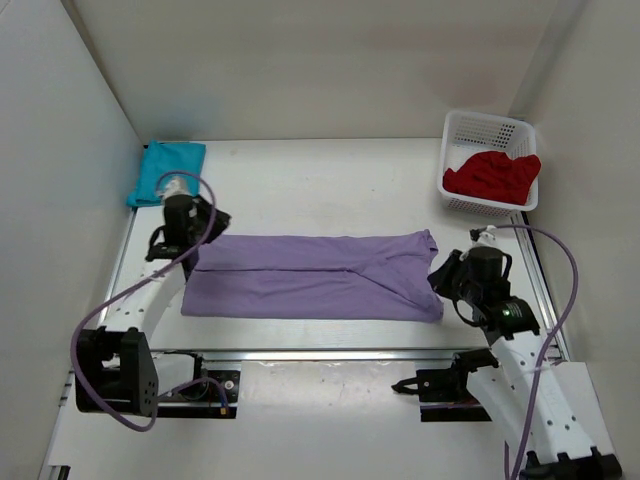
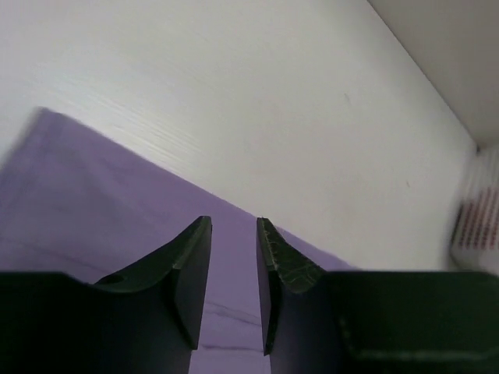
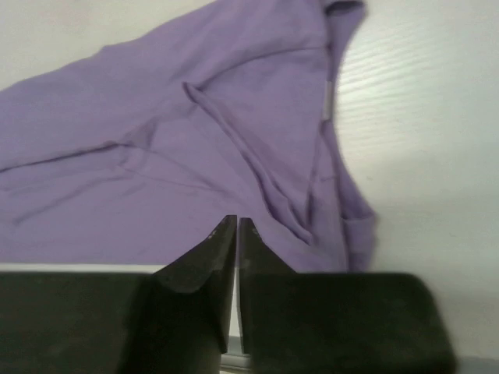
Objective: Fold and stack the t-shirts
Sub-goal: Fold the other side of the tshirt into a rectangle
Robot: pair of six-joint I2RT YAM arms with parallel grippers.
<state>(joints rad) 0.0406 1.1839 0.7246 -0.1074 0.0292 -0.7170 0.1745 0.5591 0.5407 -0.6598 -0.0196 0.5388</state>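
A pale lavender t-shirt (image 1: 310, 278) lies folded lengthwise into a long band across the middle of the table. My left gripper (image 1: 198, 248) hovers at its left end, open; in the left wrist view (image 2: 234, 222) only the purple cloth (image 2: 93, 202) below shows through the gap. My right gripper (image 1: 441, 276) is at the shirt's right end, near the collar. Its jaws (image 3: 237, 222) are closed with nothing between them, and the wrinkled cloth (image 3: 156, 132) lies just ahead. A teal t-shirt (image 1: 165, 170) lies folded at the back left. A deep red t-shirt (image 1: 492, 175) is bunched in the basket.
The white lattice basket (image 1: 480, 125) stands at the back right corner, blurred at the right edge of the left wrist view (image 2: 477, 226). White walls enclose the table on the left, back and right. Metal rails run along the table's near edge (image 1: 330, 352).
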